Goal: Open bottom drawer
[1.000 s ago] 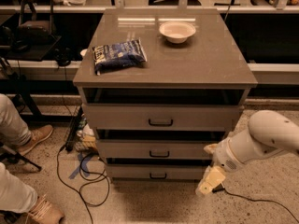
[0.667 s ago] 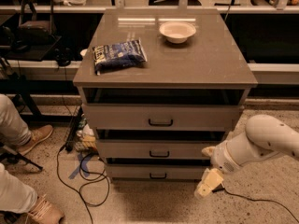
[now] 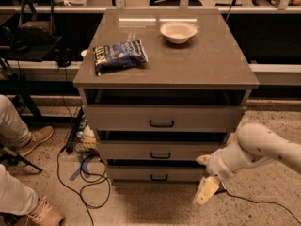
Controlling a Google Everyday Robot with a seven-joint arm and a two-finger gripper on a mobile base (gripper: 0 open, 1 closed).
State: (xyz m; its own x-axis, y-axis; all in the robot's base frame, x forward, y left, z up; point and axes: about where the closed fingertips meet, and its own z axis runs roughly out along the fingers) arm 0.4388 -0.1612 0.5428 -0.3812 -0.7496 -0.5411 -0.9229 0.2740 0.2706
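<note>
The bottom drawer (image 3: 155, 174) is the lowest of three grey-taupe fronts on the cabinet, narrow-looking, with a small black loop handle (image 3: 159, 177). It sits flush with the other fronts. My white arm comes in from the right edge. My gripper (image 3: 206, 192) hangs low at the cabinet's lower right corner, just above the floor, pointing down. It is to the right of the drawer handle and apart from it.
On the cabinet top lie a blue snack bag (image 3: 119, 55) and a white bowl (image 3: 178, 31). Cables (image 3: 80, 182) trail on the floor at the left. A person's legs and shoes (image 3: 28, 142) are at the far left.
My arm and gripper have shifted slightly left toward the cabinet's lower right corner. The drawers have not moved.
</note>
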